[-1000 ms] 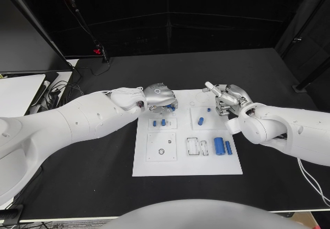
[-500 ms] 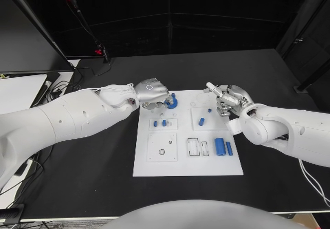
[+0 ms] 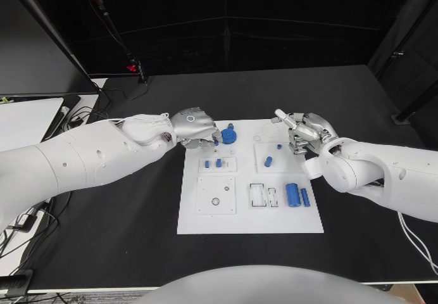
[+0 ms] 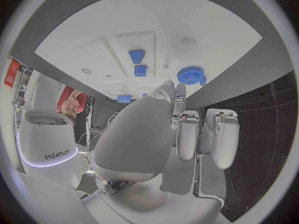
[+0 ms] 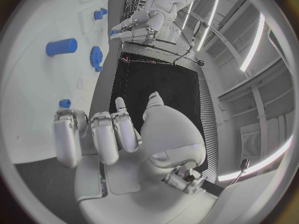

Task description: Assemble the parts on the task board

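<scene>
A small blue plastic gear [image 3: 228,135] lies at the far left of the white rectangular task board [image 3: 249,221]. Just left of it hovers the silver left hand [image 3: 195,128], fingers loosely curled, holding a small blue part. The silver right hand [image 3: 303,133] hovers at the board's far right edge, fingers curled in, empty.

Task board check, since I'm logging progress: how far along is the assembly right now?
Early to midway, it seems. On the task board, a blue gear lies flat at the far edge, and small blue pegs stand in a far-left panel. A small blue part is in hand: the left hand holds it beside the gear, the right hand is empty at the far right edge. The blue cylinder and bar lie loose, probably left to fit.
</scene>
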`<state>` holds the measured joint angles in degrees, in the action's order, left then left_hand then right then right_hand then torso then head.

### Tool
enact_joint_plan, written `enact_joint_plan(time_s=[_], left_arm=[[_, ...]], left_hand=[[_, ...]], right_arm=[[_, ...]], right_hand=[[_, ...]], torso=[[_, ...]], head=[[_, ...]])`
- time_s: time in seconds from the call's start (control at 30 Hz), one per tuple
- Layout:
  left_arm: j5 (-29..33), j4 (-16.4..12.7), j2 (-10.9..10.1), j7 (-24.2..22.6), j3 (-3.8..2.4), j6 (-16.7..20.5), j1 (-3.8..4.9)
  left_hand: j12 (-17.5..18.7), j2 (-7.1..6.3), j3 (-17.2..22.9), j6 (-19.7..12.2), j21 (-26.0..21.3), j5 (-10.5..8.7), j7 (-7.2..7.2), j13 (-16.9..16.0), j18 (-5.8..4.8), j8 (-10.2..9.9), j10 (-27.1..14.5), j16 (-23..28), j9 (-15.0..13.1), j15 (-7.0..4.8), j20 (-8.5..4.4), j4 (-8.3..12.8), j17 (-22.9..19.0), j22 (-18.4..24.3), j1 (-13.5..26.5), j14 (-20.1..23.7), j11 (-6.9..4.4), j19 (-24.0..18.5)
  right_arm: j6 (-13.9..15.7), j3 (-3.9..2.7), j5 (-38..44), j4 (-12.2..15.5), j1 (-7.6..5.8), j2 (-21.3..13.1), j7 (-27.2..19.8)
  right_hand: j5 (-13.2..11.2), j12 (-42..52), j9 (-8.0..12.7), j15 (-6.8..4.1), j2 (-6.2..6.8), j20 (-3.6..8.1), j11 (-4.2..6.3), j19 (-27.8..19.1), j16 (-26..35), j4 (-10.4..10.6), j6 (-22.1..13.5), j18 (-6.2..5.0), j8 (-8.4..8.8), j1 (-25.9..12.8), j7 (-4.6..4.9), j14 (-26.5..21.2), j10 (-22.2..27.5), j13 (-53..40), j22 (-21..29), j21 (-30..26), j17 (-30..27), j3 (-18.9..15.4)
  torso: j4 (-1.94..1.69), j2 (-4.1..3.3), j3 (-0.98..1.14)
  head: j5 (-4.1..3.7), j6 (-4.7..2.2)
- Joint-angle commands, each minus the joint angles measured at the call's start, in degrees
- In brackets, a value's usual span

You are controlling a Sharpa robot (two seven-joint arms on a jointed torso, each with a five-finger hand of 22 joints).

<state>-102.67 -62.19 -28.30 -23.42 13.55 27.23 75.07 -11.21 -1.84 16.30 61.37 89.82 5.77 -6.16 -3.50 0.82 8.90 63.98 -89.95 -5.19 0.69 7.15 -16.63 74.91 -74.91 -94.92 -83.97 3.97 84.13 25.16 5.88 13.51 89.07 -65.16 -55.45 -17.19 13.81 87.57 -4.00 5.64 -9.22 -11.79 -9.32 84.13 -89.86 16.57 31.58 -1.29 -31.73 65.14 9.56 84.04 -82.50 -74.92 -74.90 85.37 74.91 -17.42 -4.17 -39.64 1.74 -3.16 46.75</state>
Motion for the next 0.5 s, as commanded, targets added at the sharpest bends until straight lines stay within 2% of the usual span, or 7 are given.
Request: enact_joint_plan(time_s=[0.03, 0.13, 0.5], left_arm=[[-0.18, -0.09, -0.07, 0.74, -0.04, -1.79, -0.04], [-0.18, 0.36, 0.13, 0.63, -0.03, -2.45, -0.15], [-0.17, 1.16, 0.63, 0.47, -0.03, -4.47, -0.55]], left_hand=[[0.4, -0.13, 0.43, 2.76, 0.18, 0.21, -0.22, 0.08, -0.82, 0.13, 0.22, -0.05, -1.32, 0.25, -0.25, 0.02, 15.09, -15.09, 0.16, -6.03, -0.07, 5.87], [0.59, -0.13, 0.6, 2.73, 0.18, 0.21, -0.22, 0.09, -0.82, 0.07, 0.21, -0.05, -1.32, 0.24, -0.24, 0.01, 15.09, -15.09, 0.19, -6.03, -0.03, 5.87], [0.88, -0.17, 0.86, 2.65, 0.18, 0.2, -0.24, 0.09, -0.82, -0.03, 0.18, -0.05, -1.33, 0.25, -0.23, 0.01, 15.09, -15.09, 0.23, -6.03, -0.01, 5.87]], right_arm=[[-0.05, -0.02, 0.04, 0.09, -0.06, -0.09, -0.45], [-0.09, -0.02, 0.04, 0.1, -0.06, -0.13, -0.4], [-0.19, -0.02, 0.04, 0.13, -0.06, -0.13, -0.37]], right_hand=[[0.21, -0.2, 0.05, 0.3, 0.18, -0.38, 0.02, 0.14, -0.14, 0.02, -0.37, -0.52, -0.18, 0.43, 3.87, 5.96, 0.2, -8.21, -12.7, -0.37, 15.09, -0.39], [0.22, -0.2, 0.05, 0.3, 0.18, -0.38, 0.02, 0.14, -0.14, 0.02, -0.37, -0.52, -0.18, 0.43, 3.87, 5.96, 0.2, -8.21, -12.7, -0.37, 15.09, -0.4], [0.27, -0.21, 0.06, 0.3, 0.17, -0.38, 0.02, 0.11, -0.14, 0.05, -0.4, -0.53, -0.18, 0.43, 3.87, 5.96, 0.23, -8.18, -12.69, -0.4, 15.09, -0.41]], torso=[[0.16, -0.04, -0.06], [0.1, 0.01, 0.01], [0.08, -0.03, 0.04]], head=[[0.13, 0.1], [0.01, 0.22], [0.04, 0.41]])
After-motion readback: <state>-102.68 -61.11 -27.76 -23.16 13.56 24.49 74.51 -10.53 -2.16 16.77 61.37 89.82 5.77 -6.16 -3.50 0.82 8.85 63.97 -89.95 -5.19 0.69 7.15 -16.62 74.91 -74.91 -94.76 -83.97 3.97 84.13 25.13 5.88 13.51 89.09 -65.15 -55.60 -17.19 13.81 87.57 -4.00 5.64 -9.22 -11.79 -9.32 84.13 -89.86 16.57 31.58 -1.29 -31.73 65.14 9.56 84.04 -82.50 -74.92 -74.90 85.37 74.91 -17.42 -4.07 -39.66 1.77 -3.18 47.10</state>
